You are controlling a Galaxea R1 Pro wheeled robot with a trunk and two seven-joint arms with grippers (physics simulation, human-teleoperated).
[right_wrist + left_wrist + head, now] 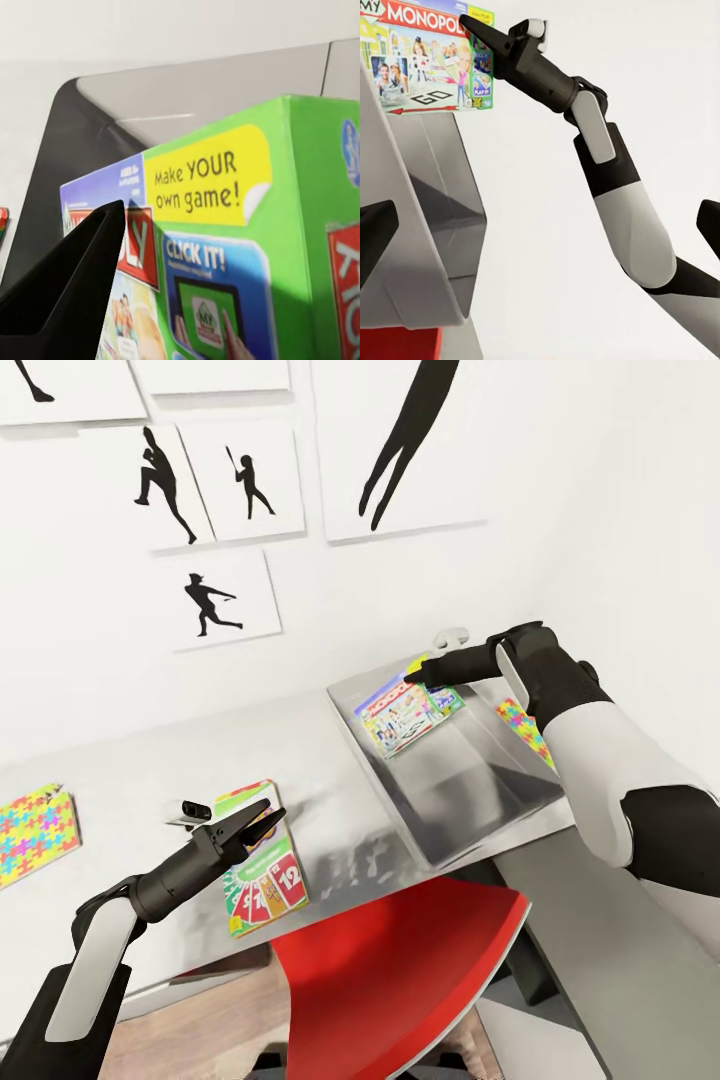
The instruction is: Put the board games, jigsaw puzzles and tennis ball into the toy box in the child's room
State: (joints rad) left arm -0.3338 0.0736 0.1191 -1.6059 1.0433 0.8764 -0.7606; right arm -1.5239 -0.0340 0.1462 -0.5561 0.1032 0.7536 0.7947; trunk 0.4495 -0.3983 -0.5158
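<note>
The grey toy box (470, 780) stands on the table (150, 760). Held above its far end is a Monopoly board game (400, 715), and my right gripper (410, 680) is shut on that game's upper corner. The left wrist view shows the same grip (465, 20) on the board game (427, 60) above the toy box (427, 210). Near the table's front edge, my left gripper (272, 815) is open just above a second board game (265, 870). One jigsaw puzzle (35, 832) lies far left, another (525, 730) lies beside the box's right side. The tennis ball is out of view.
A red chair (400, 980) sits under the table's front edge between my arms. A small white and grey camera is mounted on my left gripper, and a similar one (452, 635) on my right gripper. The white wall with black sports silhouettes (165, 485) is close behind.
</note>
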